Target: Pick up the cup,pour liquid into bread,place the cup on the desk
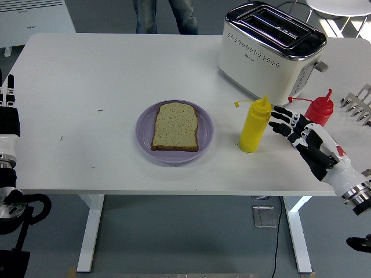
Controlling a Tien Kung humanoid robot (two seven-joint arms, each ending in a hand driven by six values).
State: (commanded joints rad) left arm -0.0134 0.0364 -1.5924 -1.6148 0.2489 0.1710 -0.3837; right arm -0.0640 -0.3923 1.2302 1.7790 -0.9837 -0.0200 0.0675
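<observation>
Bright, even overhead light, no hard shadows. Soft short shadows under the plate and yellow bottle. Table near blown-out white. Specular glare on the toaster chrome top. Sunlit patch on the floor far right. Focus sharp throughout, no motion blur, slight edge distortion.

On the white table: one yellow plastic squeeze bottle, one red squeeze bottle, one slice of brown bread, one round lilac plate, one cream two-slot toaster.
</observation>
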